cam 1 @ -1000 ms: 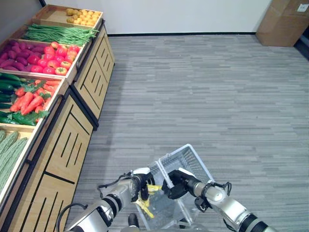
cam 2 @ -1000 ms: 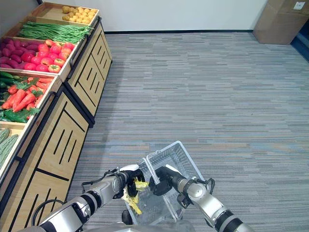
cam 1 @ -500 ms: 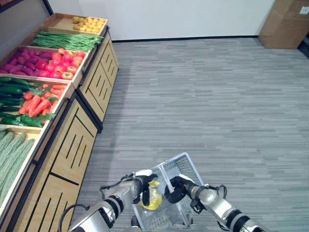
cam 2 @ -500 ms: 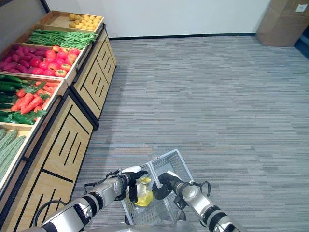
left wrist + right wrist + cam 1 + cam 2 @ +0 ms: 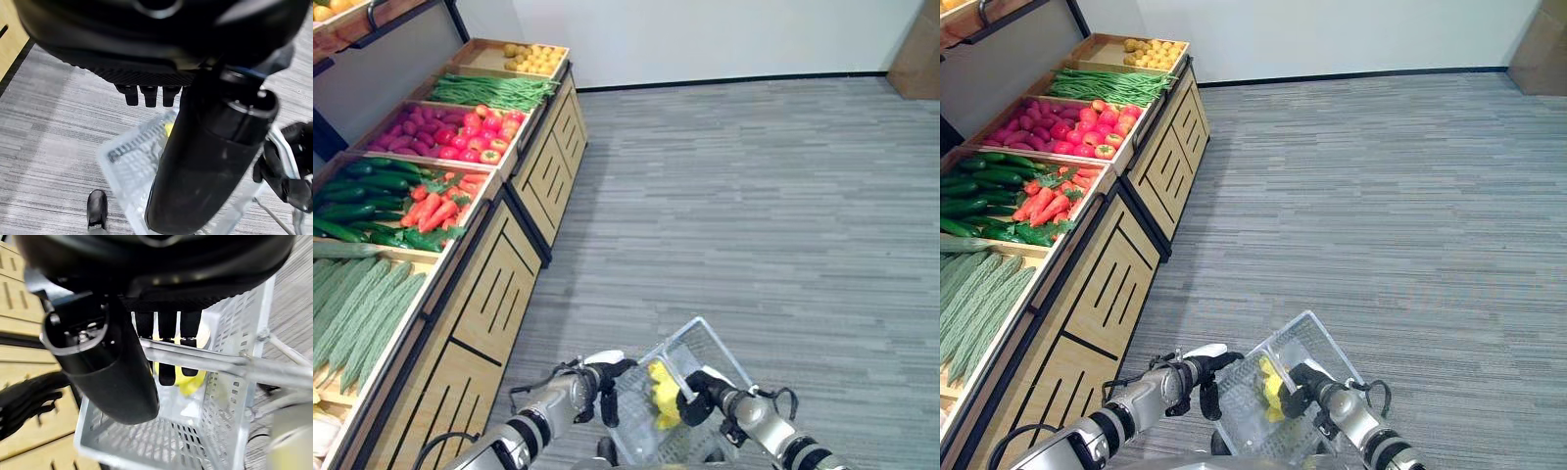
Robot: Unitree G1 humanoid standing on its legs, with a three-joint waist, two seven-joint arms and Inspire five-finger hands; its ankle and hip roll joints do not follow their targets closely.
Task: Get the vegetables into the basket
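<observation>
Yellow vegetable (image 5: 660,395) now dropped inside basket (image 5: 705,343), partly hidden by right hand and basket handle, left hand (image 5: 607,382) fingers apart, right hand (image 5: 697,397) fingers curled over basket handle (image 5: 205,360).

Changes noted:
- Yellow vegetable (image 5: 661,396): a second ago held at the left hand (image 5: 610,384), hanging over the basket's left rim; now inside the basket (image 5: 710,343), near its middle, close by the right hand (image 5: 696,395).
- Left hand: no longer on the vegetable; now at the basket's left rim, fingers (image 5: 148,95) straight and apart from it.
- Camera: the whole view has shifted; more of the vegetable shelf (image 5: 460,284) shows at left, so the shelf's apparent shift is no move of its own.
</observation>
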